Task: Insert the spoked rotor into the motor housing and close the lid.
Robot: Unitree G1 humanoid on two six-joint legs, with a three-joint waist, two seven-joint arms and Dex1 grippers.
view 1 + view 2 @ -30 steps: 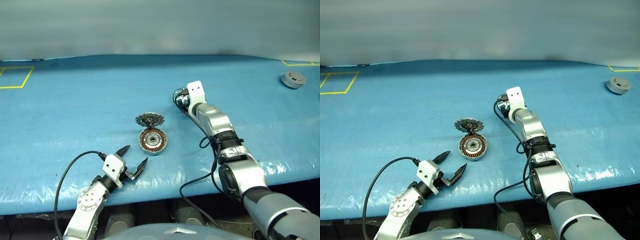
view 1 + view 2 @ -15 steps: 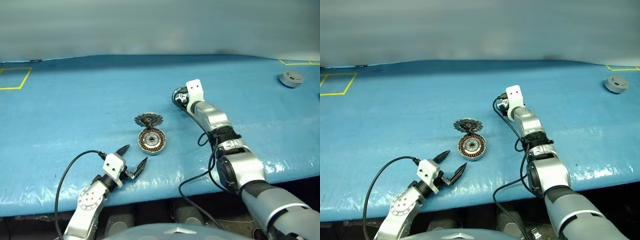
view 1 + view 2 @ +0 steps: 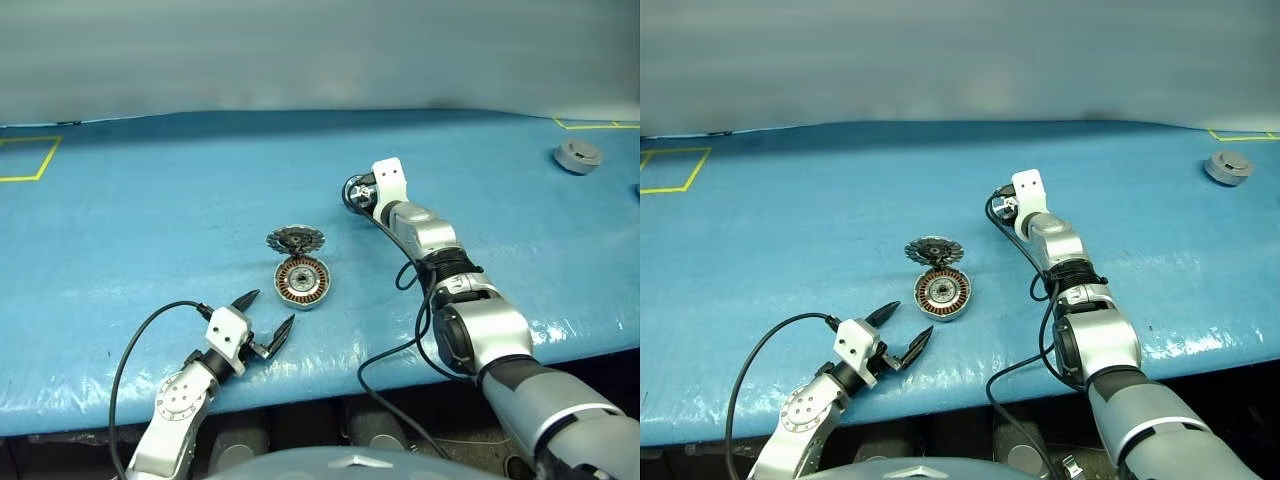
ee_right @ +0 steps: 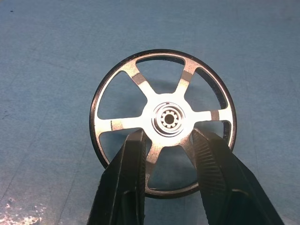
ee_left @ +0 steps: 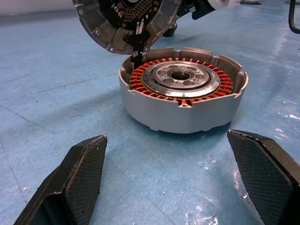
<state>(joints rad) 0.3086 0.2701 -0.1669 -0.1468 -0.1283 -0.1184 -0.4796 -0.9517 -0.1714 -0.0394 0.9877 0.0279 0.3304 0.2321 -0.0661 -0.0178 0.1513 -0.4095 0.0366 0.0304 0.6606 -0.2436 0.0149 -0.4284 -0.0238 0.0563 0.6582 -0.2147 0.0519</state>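
The right gripper (image 4: 166,161) holds the spoked rotor (image 4: 163,123) by its hub. The left gripper (image 5: 173,176) is wide, the motor housing (image 5: 183,96) just ahead of it.

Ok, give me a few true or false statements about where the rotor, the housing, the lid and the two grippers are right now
1. The right gripper has its fingers on either side of two spokes of the spoked rotor. True.
2. The spoked rotor already sits inside the motor housing. False: the rotor is apart from it, at the right gripper, on the blue table.
3. The lid lies flat on top of the housing. False: it stands tilted at the housing's far rim, leaving the copper windings uncovered.
4. The left gripper is open, with the housing ahead of it. True.
5. A grey round part lies near the table's far right corner. True.
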